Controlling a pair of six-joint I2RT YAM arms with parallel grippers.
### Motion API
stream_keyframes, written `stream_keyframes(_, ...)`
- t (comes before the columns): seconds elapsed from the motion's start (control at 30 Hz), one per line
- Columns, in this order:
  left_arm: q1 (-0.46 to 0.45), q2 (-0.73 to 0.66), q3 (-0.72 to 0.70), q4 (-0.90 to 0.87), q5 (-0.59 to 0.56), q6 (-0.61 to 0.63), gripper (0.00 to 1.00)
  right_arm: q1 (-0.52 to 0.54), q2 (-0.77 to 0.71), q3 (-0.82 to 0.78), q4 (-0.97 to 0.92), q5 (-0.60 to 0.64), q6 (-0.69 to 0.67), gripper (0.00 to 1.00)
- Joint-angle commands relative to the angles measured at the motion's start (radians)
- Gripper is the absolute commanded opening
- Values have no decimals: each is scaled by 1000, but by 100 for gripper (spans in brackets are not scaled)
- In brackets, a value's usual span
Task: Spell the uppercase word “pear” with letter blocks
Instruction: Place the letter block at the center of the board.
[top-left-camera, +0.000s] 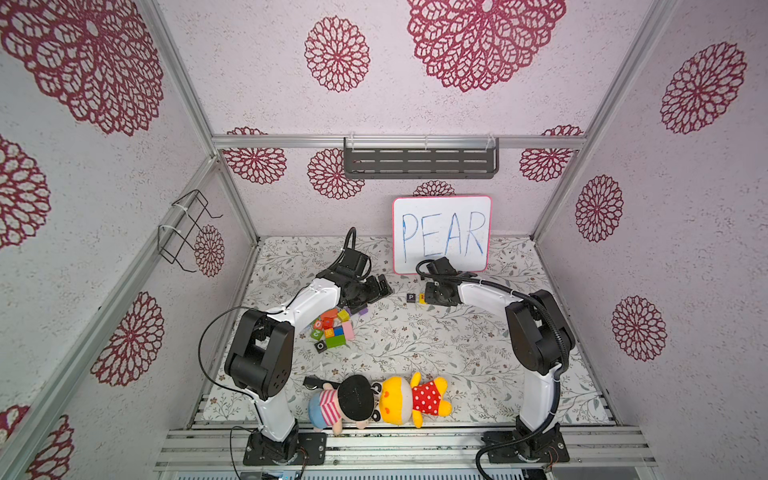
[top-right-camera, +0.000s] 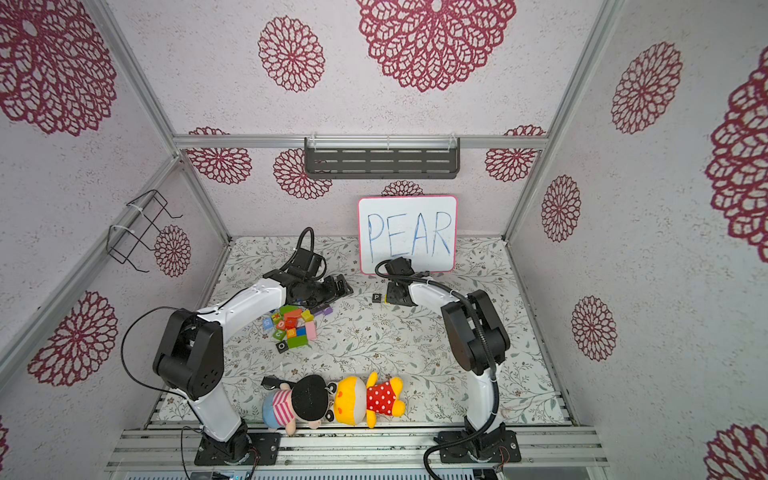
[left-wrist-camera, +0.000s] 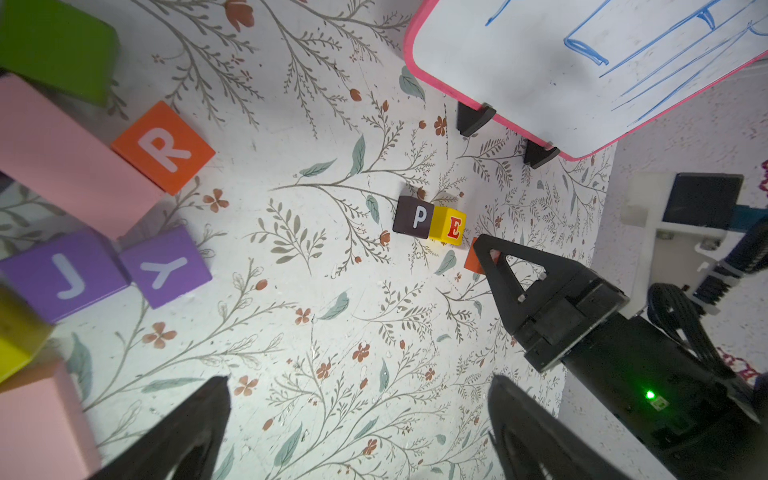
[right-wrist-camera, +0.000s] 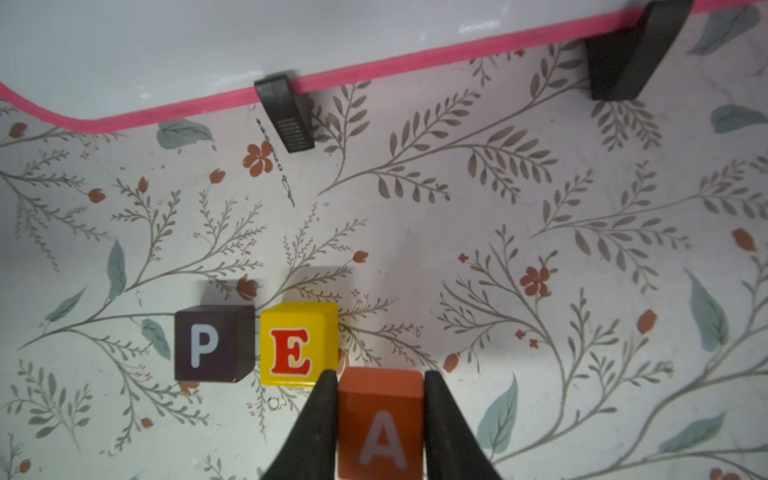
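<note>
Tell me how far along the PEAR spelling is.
Done: the black cube with white P and the yellow cube with red E sit side by side before the whiteboard. In hand: the right gripper is shut on the orange-red cube with white A, beside the E, unreleased. Remaining: the orange-red cube with white R lies unplaced; the left gripper is open.

The P block (right-wrist-camera: 214, 345), black with a white letter, is set flat with its letter up; in both top views the P block (top-left-camera: 411, 296) is found near the middle of the frame. The E block (right-wrist-camera: 299, 345), yellow with a red letter, is placed close against it, next as the letters read. The A block (right-wrist-camera: 380, 424), orange-red with a white letter, is clamped in the right gripper (right-wrist-camera: 380, 372), just beside the E block and slightly out of line. The R block (left-wrist-camera: 163, 147), orange-red with a white letter, is laid flat, well apart from the other three.
</note>
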Motion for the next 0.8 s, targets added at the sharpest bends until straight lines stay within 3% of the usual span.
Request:
stream_keyframes(0.0,-3,3,14,-13,-2,9,100,-6,0,34,8,13,-14,25)
stream_keyframes(0.77,-3,-18,-6,-4,-11,1,100,-34,19,6,41,13,-21,25)
